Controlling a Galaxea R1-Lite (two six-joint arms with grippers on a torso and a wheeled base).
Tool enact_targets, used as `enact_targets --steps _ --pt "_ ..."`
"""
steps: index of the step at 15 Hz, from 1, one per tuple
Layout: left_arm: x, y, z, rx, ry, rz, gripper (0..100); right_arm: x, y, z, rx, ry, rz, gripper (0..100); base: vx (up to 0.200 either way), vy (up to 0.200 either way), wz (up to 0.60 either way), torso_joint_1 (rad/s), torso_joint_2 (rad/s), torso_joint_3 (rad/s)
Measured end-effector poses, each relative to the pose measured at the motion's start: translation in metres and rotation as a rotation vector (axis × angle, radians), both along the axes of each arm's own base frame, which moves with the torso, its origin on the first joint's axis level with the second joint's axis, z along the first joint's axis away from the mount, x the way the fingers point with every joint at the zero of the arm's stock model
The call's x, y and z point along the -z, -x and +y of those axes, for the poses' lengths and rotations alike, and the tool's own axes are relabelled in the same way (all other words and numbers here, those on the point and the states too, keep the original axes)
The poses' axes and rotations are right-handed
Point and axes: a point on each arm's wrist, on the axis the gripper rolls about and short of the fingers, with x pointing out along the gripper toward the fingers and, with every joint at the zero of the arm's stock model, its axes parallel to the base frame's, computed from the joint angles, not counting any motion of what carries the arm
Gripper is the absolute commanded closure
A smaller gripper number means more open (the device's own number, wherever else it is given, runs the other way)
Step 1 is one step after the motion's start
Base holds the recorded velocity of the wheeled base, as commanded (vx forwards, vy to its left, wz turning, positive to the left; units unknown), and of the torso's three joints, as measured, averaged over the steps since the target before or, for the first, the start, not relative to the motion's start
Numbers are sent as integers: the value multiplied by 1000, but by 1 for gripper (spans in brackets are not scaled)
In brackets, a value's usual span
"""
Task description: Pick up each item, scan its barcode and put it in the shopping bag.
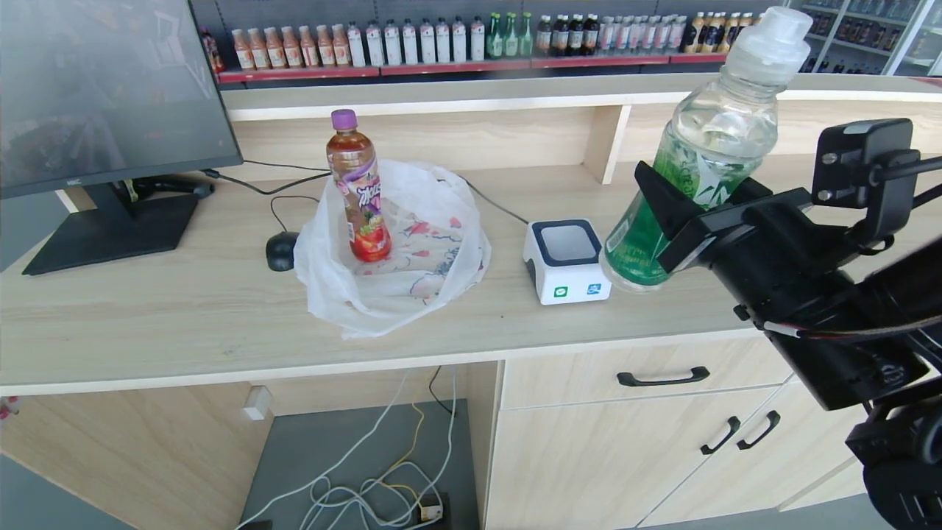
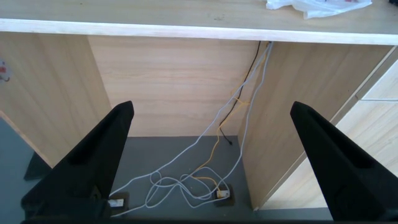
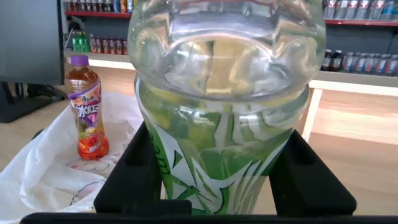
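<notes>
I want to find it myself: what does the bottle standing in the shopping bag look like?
On the wooden counter, find the white shopping bag between the mouse and the scanner. The bottle standing in it has a purple cap and orange-red drink, unlike the clear green-labelled bottle in the right gripper.

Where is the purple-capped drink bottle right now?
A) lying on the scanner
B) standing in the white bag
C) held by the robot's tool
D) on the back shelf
B: the purple-capped bottle stands upright in the white bag; the right tool holds the green-labelled bottle instead.
</notes>
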Motion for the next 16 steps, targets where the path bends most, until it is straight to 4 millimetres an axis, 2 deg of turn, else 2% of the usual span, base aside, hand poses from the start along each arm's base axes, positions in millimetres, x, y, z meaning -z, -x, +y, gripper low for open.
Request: enact_targets --steps 5,16 --pt "0 0 0 0 0 0 0 4 -6 -19 64 -6 21 100 0 0 0 0 0 0" --pt "0 0 0 0 4 0 0 -2 -12 -19 77 -15 -3 100 0 200 0 2 4 2"
